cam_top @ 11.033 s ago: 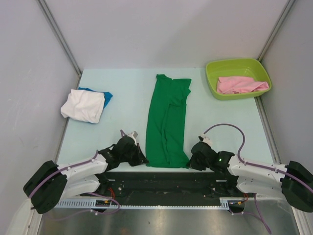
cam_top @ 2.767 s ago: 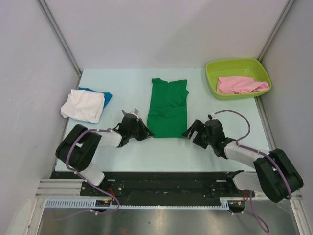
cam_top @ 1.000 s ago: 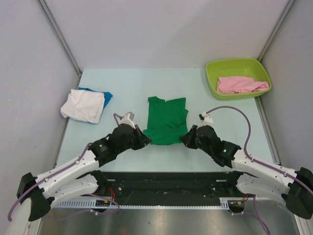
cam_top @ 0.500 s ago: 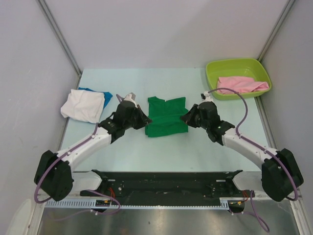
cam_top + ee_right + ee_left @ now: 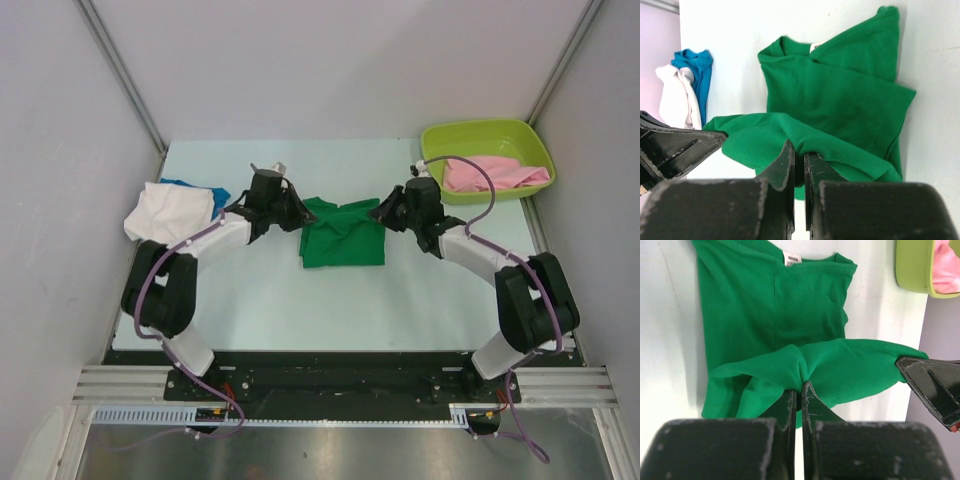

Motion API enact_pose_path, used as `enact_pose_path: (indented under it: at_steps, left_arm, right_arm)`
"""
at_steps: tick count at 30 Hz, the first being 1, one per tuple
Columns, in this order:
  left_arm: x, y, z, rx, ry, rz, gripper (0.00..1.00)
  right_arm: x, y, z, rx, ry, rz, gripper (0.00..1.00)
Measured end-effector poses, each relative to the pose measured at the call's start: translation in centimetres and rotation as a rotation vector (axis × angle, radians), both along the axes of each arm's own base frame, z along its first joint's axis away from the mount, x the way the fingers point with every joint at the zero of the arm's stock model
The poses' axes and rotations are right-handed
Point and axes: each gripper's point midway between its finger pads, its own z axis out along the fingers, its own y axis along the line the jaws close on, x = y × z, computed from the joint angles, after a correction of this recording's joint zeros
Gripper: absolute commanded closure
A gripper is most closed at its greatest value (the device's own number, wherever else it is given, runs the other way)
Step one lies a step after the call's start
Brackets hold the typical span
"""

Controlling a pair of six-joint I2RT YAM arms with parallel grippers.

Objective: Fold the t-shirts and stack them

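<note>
- The green shirt is lying at the centre of the table.
- The tub at 2 o'clock is holding the pink shirt.
- At 10 o'clock the white shirt is overlying the blue shirt.
- I'm clamping the green shirt's raised fold with the left gripper at 9 o'clock and the right gripper at 3.

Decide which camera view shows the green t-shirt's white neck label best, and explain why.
The left wrist view: the neck label sits large and unobstructed at the collar of the green t-shirt. The right wrist view shows it only as a small pale fleck. The top external view leaves it too small to make out.
</note>
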Motion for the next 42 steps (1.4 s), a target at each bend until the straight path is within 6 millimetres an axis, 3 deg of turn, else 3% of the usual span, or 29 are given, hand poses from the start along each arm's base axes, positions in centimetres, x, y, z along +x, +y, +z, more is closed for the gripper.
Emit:
enact_pose_path:
  at_steps: [7,8,10,11,12,13,14,17,20,23,26,31,33,36,40,42]
  left_arm:
    - [4.0,-0.9,-2.2,-0.016,0.038,-0.004,1.0]
    - [4.7,-0.8,-2.4,-0.02,0.041,0.0,0.99]
    - [6.4,-0.7,-2.9,-0.026,0.044,0.01,0.86]
    - [7.3,-0.5,-3.0,-0.031,0.043,0.016,0.67]
    - [8.0,-0.3,-3.1,-0.031,0.042,0.024,0.41]
    - [8.9,0.1,-3.3,-0.031,0.047,0.04,0.01]
    - [9.5,0.5,-3.4,-0.029,0.044,0.046,0.0]
    - [11.9,2.4,-2.9,-0.01,0.028,0.106,0.0]
    - [14.6,5.0,-0.8,0.011,-0.013,0.172,0.0]
    - [14.9,7.3,1.1,0.041,-0.059,0.223,0.0]
    - [11.2,8.0,1.4,0.07,-0.049,0.226,0.0]
    - [2.0,5.6,0.0,0.096,-0.008,0.136,0.0]
    - [-1.8,4.3,-1.3,0.093,0.022,0.088,0.0]
    - [-6.7,3.7,-3.8,0.065,0.073,0.064,0.0]
    - [-12.6,5.2,-7.2,-0.004,0.124,0.113,0.0]
    - [-14.5,6.1,-8.0,-0.025,0.132,0.145,0.0]
  right_arm:
    - [4.1,-0.8,-3.5,0.006,0.056,-0.026,1.0]
    - [4.7,-0.8,-4.0,0.006,0.065,-0.029,0.8]
    - [6.2,-0.6,-5.0,0.011,0.08,-0.029,0.47]
    - [6.9,-0.5,-5.6,0.012,0.088,-0.03,0.22]
    - [7.6,-0.4,-6.1,0.011,0.094,-0.03,0.13]
    - [8.4,-0.3,-6.4,0.011,0.093,-0.033,0.07]
    - [9.1,-0.3,-6.6,0.009,0.087,-0.035,0.01]
    - [10.9,-0.3,-6.5,0.004,0.056,-0.039,0.0]
    - [11.7,-1.1,-5.9,-0.029,0.022,-0.059,0.0]
    - [11.5,-2.3,-5.2,-0.113,0.001,-0.091,0.0]
    - [10.1,-2.9,-2.9,-0.221,-0.043,-0.115,0.0]
    - [5.3,-0.9,2.6,-0.363,-0.145,-0.078,0.0]
    - [3.3,0.2,3.9,-0.389,-0.168,-0.04,0.0]
    - [0.2,1.1,3.7,-0.442,-0.166,0.048,0.0]
    - [-4.0,2.0,0.7,-0.587,-0.117,0.196,0.0]
    - [-7.2,3.4,-0.7,-0.69,-0.109,0.308,0.0]
